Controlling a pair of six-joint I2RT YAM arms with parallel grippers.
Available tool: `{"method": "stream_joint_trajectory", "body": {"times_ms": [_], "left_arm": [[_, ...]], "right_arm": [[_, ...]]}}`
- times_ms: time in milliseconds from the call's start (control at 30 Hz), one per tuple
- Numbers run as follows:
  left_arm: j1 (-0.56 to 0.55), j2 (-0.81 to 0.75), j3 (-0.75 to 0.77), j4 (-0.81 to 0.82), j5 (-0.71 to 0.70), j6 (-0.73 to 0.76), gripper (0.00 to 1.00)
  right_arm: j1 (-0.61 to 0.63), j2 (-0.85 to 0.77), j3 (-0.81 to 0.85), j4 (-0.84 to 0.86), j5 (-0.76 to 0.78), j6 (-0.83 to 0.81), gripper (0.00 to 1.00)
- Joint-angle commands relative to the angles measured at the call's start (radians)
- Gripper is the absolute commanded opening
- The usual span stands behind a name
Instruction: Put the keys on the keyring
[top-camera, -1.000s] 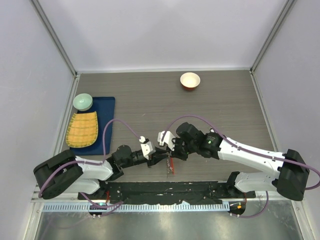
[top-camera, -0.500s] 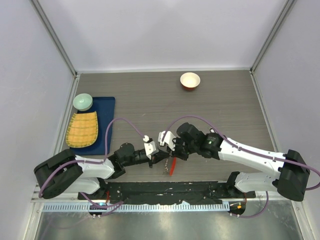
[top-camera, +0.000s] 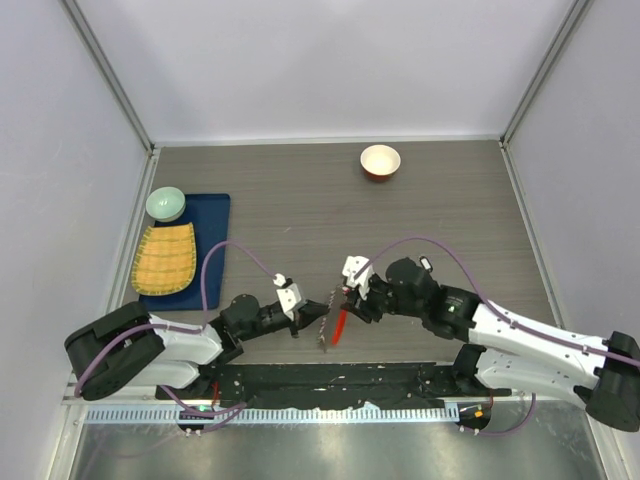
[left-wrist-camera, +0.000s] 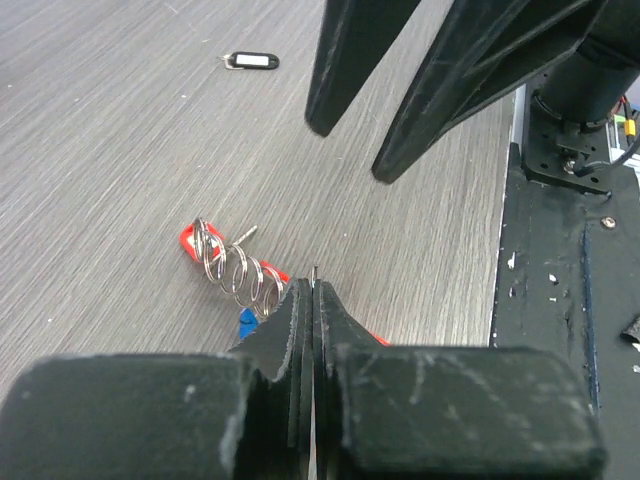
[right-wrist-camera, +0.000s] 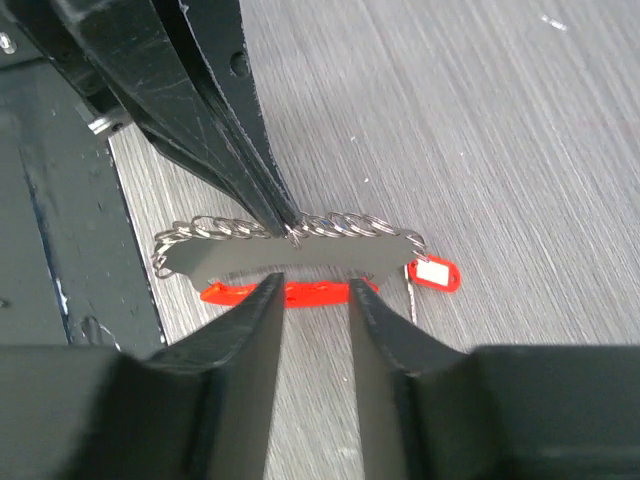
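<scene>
The left gripper (left-wrist-camera: 313, 288) has its jaws closed fully on the metal chain of the keyring (right-wrist-camera: 345, 222), near the front edge of the desk (top-camera: 450, 220). The right gripper (right-wrist-camera: 315, 290) stands over the red bar (right-wrist-camera: 232, 293), jaws partly open and holding nothing. A black-and-white oval key (left-wrist-camera: 252, 61) lies well apart.

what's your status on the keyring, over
Left gripper shut on keyring chain. Right gripper open over its red bar. Black-and-white key lies apart, off the ring. Nothing in the way.
</scene>
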Motion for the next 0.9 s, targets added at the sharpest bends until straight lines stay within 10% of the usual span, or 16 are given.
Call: {"method": "stream_joint_trajectory", "body": {"times_ms": [0, 867], "left_arm": [[-0.002, -0.005, -0.028, 0.256, -0.089, -0.057, 0.00], [-0.002, -0.114, -0.058, 0.302, -0.087, -0.098, 0.00]], "right_arm": [[-0.008, -0.102, -0.105, 0.241, 0.032, 0.123, 0.42], [-0.249, 0.046, -0.334, 0.883, -0.467, 0.346, 0.44]]}}
